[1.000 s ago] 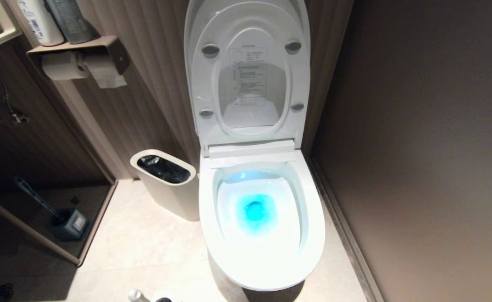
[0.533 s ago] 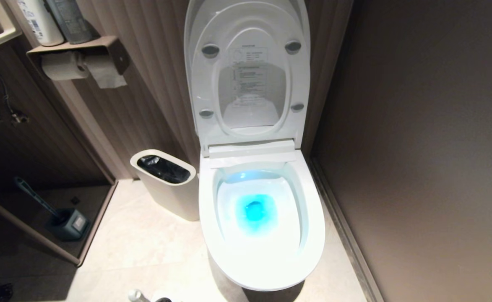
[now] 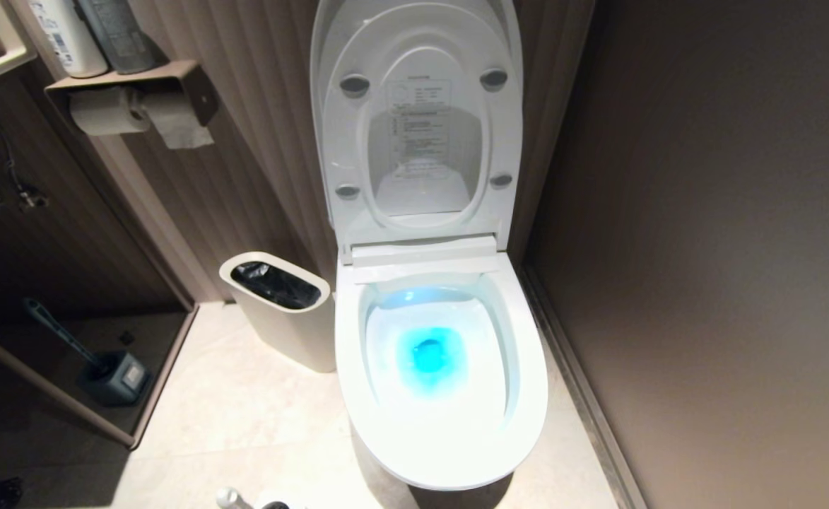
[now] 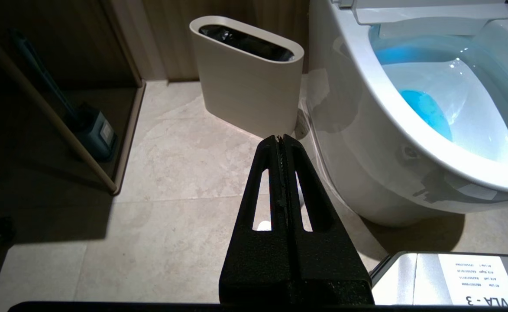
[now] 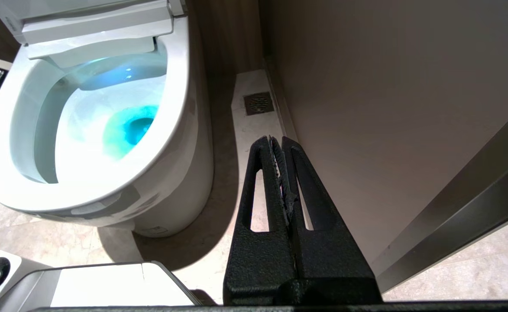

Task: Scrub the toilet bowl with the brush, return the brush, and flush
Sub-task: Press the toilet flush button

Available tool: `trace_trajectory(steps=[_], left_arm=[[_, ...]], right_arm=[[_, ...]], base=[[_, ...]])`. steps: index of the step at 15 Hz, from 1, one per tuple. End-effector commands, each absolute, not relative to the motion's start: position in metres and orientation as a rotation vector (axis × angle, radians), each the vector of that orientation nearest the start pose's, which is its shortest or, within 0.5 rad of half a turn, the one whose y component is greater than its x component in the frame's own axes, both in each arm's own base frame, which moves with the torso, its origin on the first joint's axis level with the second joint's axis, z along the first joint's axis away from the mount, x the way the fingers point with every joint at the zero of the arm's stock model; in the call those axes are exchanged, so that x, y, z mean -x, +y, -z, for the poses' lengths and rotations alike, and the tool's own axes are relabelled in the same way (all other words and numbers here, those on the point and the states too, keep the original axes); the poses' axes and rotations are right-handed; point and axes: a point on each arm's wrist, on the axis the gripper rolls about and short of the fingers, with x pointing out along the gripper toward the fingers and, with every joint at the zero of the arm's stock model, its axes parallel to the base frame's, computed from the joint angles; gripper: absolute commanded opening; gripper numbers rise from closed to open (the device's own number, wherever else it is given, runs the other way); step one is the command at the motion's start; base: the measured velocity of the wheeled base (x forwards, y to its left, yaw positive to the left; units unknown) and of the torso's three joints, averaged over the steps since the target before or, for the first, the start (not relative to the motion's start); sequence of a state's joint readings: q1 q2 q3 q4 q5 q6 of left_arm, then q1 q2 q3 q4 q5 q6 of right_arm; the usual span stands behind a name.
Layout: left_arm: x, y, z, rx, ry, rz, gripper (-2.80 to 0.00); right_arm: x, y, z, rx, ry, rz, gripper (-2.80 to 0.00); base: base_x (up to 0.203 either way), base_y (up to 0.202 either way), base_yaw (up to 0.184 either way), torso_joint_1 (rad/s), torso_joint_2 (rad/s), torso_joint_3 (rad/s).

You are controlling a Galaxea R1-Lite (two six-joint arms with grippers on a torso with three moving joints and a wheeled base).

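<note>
One large white glossy toilet bowl [image 3: 442,396] stands before me, its seat and lid [image 3: 418,120] raised against the far wall, blue-tinted water [image 3: 428,360] pooled in its basin. One off-white oval waste bin with a black liner [image 3: 280,304] sits just beside it on the left. Two paper rolls [image 3: 138,113] hang under a shelf bearing two bottles [image 3: 89,32] at far left. One dark blue-handled brush in a grey-blue holder [image 3: 107,367] rests in the left alcove. Of the white brush, only a metal tip and holder edge [image 3: 234,499] show at the near edge. Nothing has shifted since a second ago. My left gripper [image 4: 281,141] hangs above the pale stone floor [image 4: 180,173], fingers pressed together, empty. My right gripper [image 5: 275,143] is likewise closed on nothing, near the floor drain [image 5: 258,102] right of the bowl.
</note>
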State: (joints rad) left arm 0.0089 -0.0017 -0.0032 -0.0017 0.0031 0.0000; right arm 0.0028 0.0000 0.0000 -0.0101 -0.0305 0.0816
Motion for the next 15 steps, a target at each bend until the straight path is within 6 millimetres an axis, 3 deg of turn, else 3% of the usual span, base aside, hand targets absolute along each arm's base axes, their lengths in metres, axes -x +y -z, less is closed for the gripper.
trace_trajectory(steps=[1, 15], left_arm=[[0.023, -0.0001, -0.0765, 0.0, -0.005, -0.012, -2.8], [0.0233, -0.0002, -0.077, -0.003, 0.0, -0.011, -2.8]], right_arm=[[0.0228, -0.0008, -0.0766, -0.082, -0.012, 0.027, -2.8], [0.0228, -0.0008, -0.0766, -0.082, -0.012, 0.027, -2.8]], base=[[0.0, 0.0, 0.0, 0.0, 0.0, 0.0], [0.0, 0.0, 0.0, 0.0, 0.0, 0.005]])
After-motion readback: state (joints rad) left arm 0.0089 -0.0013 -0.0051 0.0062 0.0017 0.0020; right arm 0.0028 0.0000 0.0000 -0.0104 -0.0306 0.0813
